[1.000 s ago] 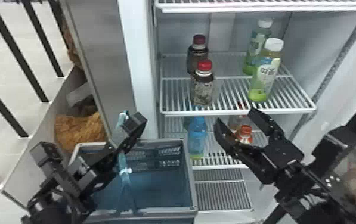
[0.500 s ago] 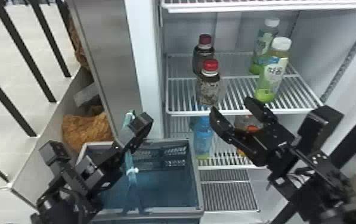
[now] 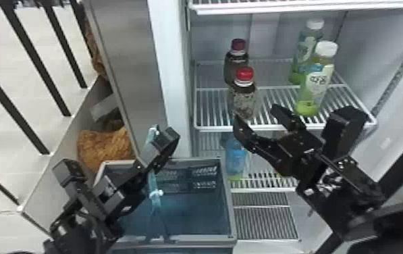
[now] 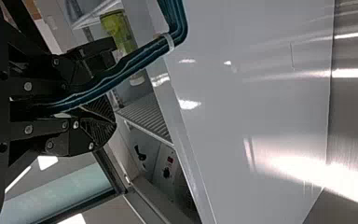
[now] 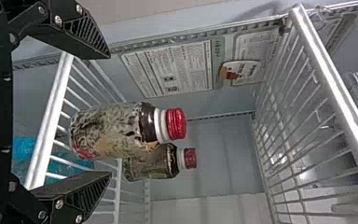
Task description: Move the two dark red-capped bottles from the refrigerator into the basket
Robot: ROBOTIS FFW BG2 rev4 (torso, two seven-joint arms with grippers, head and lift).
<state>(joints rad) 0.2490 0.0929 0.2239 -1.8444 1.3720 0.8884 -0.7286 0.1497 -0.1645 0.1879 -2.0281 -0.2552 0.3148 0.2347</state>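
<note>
Pale refrigerator walls (image 3: pixel 168 67) frame a wire shelf (image 3: pixel 210 127). Left of and below the shelf, the left hand (image 3: pixel 165 143) is by the basket (image 3: pixel 230 202); whether it is clenched, I cannot tell. Upright on the shelf's left part are the front dark bottle (image 3: pixel 243 99) and the back dark bottle (image 3: pixel 233 62), both red-capped. At the shelf's front edge, the right hand (image 3: pixel 258 118) is released and empty. Green bottles (image 3: pixel 315 84) stand on the shelf's right part. Lining up the first pick seems the current step; next calls for enclosing the front bottle squarely, then gripping.
</note>
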